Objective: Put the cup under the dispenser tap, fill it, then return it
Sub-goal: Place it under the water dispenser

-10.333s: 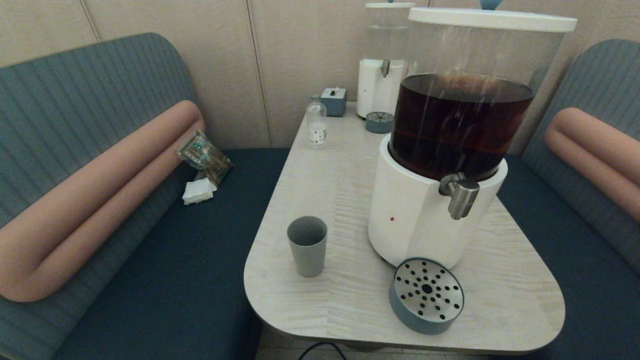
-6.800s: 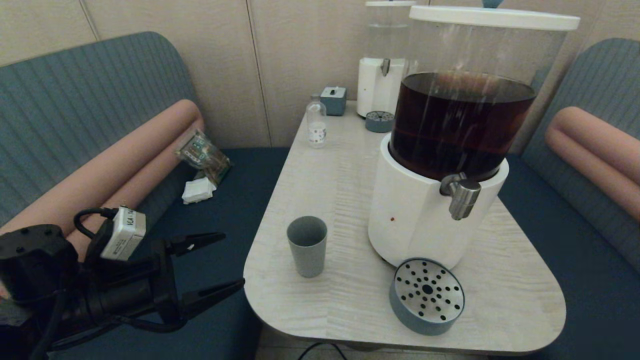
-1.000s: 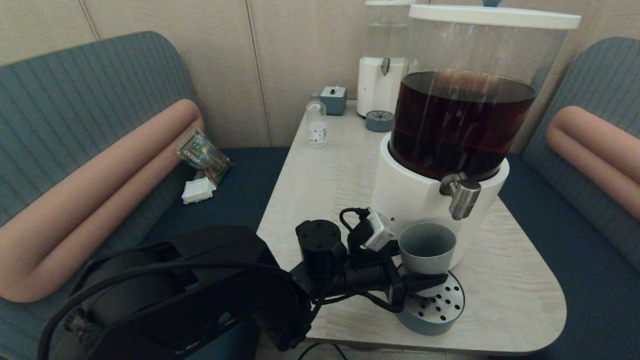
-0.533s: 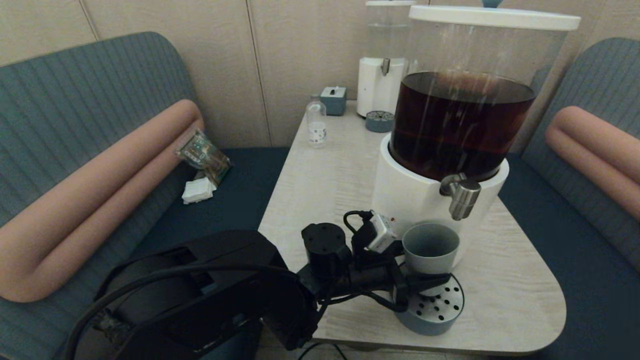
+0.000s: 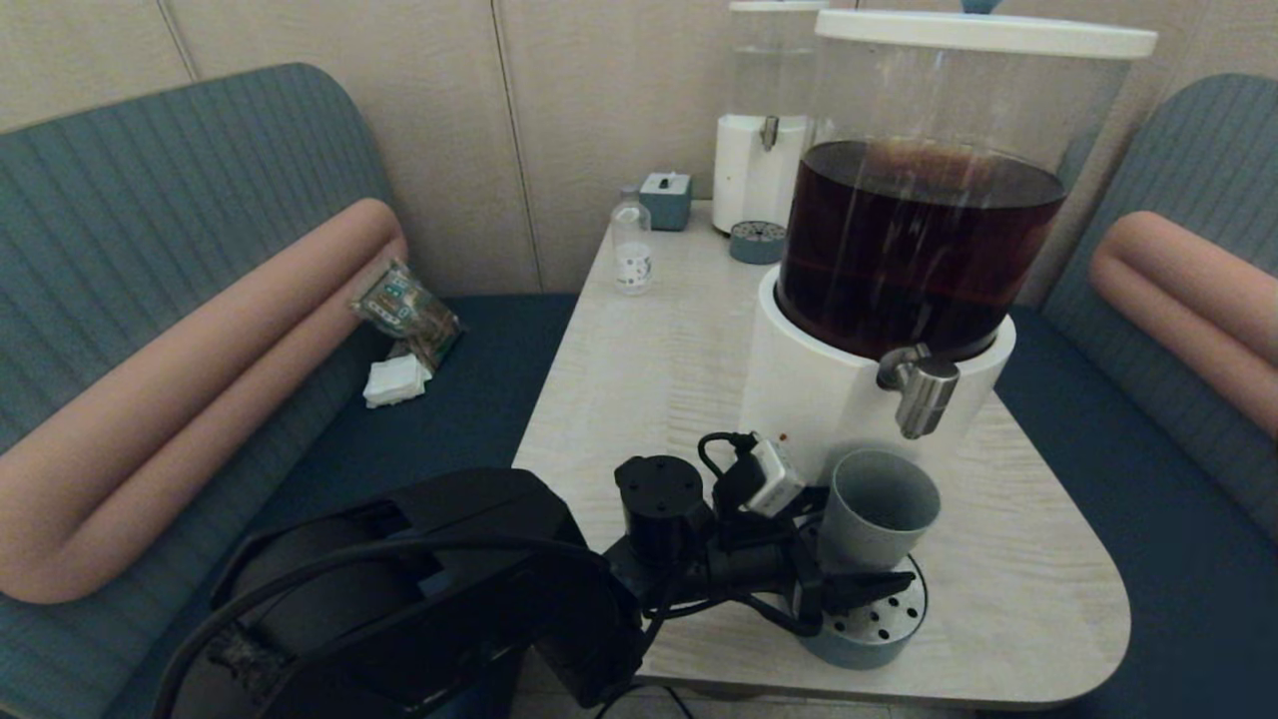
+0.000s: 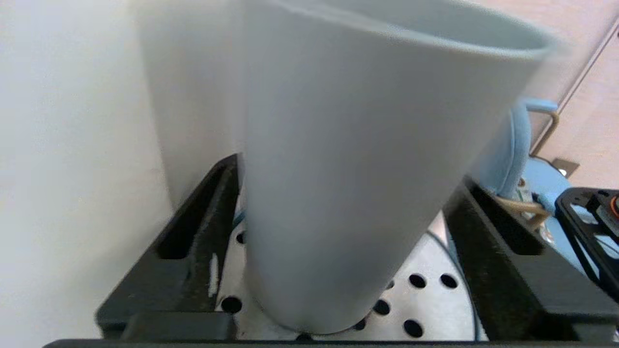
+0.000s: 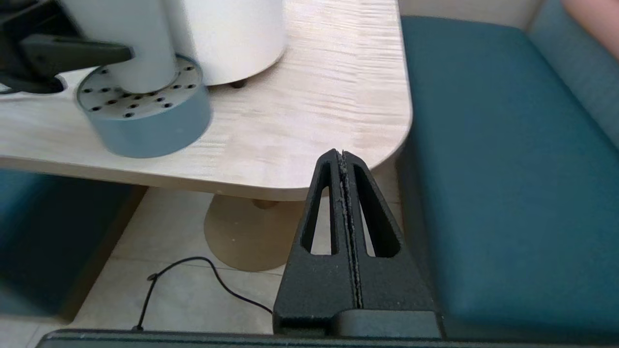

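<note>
The grey-blue cup (image 5: pixel 879 519) rests its base on the round perforated drip tray (image 5: pixel 884 627) and stands upright. Its rim sits just below and slightly left of the steel dispenser tap (image 5: pixel 921 391) on the big white-based dispenser (image 5: pixel 829 399) of dark liquid. My left gripper (image 5: pixel 884 555) reaches in from the left, shut on the cup. In the left wrist view both fingertips touch the cup (image 6: pixel 338 169) at the gripper (image 6: pixel 348 174). My right gripper (image 7: pixel 342 155) is shut and empty, low beside the table's front right corner.
Table (image 5: pixel 649 379) also carries a clear-liquid dispenser (image 5: pixel 764 150) with its small tray (image 5: pixel 757 242), a small bottle (image 5: pixel 631 255) and a blue-grey box (image 5: pixel 667 200) at the back. Benches flank both sides; a snack packet (image 5: pixel 407 315) lies on the left one.
The left gripper carried the cup right and down until its base met the drip tray. The cup is still upright. The right arm stayed put.
</note>
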Controlling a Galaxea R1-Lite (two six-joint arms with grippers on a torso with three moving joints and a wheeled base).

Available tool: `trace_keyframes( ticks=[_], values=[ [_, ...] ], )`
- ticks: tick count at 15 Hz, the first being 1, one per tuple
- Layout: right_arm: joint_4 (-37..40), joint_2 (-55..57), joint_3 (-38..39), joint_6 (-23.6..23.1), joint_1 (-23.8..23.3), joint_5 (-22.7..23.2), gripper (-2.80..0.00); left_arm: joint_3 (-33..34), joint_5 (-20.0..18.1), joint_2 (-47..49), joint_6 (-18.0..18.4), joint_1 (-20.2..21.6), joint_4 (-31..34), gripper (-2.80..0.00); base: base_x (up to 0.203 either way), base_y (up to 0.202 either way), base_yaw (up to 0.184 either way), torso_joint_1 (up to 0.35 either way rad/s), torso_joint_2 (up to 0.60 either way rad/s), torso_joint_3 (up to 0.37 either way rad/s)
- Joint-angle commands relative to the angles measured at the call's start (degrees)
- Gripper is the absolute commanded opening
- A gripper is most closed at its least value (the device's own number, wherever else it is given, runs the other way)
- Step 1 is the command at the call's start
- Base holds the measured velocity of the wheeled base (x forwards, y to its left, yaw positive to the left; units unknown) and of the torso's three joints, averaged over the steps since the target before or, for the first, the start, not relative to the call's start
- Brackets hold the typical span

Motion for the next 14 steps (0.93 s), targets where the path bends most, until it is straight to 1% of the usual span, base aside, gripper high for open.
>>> trace_keyframes(
  ticks=[1,3,5,10,14],
  values=[
    [0.0,0.0,0.1,0.0,0.0,-0.1,-2.80,0.3,-0.2,-0.4,-0.1,-0.1,-0.8,0.00,0.000,0.000,0.000,0.000,0.00,0.000],
    [0.0,0.0,0.1,0.0,0.0,-0.1,-2.80,1.0,-0.1,-1.1,-0.3,-0.1,-0.9,0.00,0.000,0.000,0.000,0.000,0.00,0.000],
    [0.0,0.0,0.1,0.0,0.0,-0.1,-2.80,1.5,0.9,-2.3,-0.4,-0.1,-0.8,0.00,0.000,0.000,0.000,0.000,0.00,0.000],
    [0.0,0.0,0.1,0.0,0.0,-0.1,-2.80,3.2,1.1,-3.3,-0.4,0.3,-1.5,0.00,0.000,0.000,0.000,0.000,0.00,0.000],
    [0.0,0.0,0.1,0.0,0.0,-0.1,-2.80,7.7,1.3,-4.9,-0.4,0.6,-2.2,0.00,0.000,0.000,0.000,0.000,0.00,0.000]
  ],
)
